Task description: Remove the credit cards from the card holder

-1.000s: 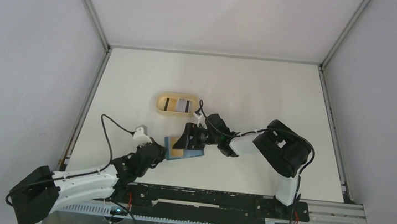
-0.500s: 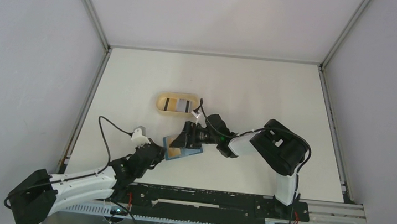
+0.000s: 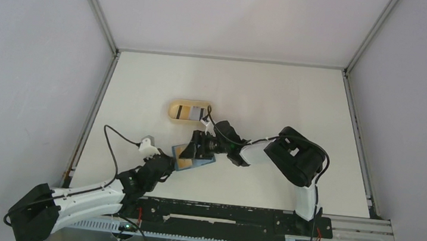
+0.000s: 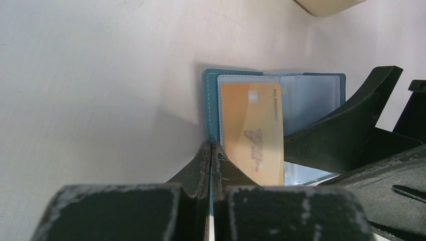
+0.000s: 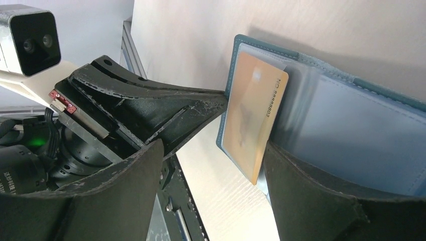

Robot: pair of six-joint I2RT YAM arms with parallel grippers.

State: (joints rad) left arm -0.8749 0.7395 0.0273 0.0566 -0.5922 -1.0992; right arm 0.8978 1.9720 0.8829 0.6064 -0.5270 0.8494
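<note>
Left jaws are pressed together on the edge of a teal wallet (image 3: 202, 163). The right jaws stand wide apart at the same wallet and grip nothing.

From above, the wallet is open with its inner side up, a little left of the middle of a white bench (image 3: 273, 97). An orange card (image 3: 185, 155) shows in it. The left arm (image 3: 95, 195) reaches it from seven o'clock and the right arm (image 3: 290, 161) from three o'clock. A tan oval dish (image 3: 174, 110) sits near the wallet at twelve o'clock, apart from it. The dish holds a pale card (image 3: 192, 112) with a dark stripe.

Left wrist camera: the two dark left jaws meet at six o'clock of the frame, closed flat on the wallet's teal edge. The orange card sits in a clear sleeve (image 4: 241, 79) just right of that edge. Its long side runs up the frame, with printed characters along its right side. The right jaws come in from three o'clock, and one lies across the wallet's right half. A corner of the dish shows at one o'clock.

Right wrist camera: the right jaws fill the bottom of the frame, one at seven o'clock and one at five o'clock, with a wide gap between them. The orange card stands in that gap, its lower corner just beside the five o'clock jaw. Whether they touch cannot be told. The left jaws enter from nine o'clock and pinch the wallet's edge. A grey camera box (image 5: 27, 35) sits at eleven o'clock.
</note>
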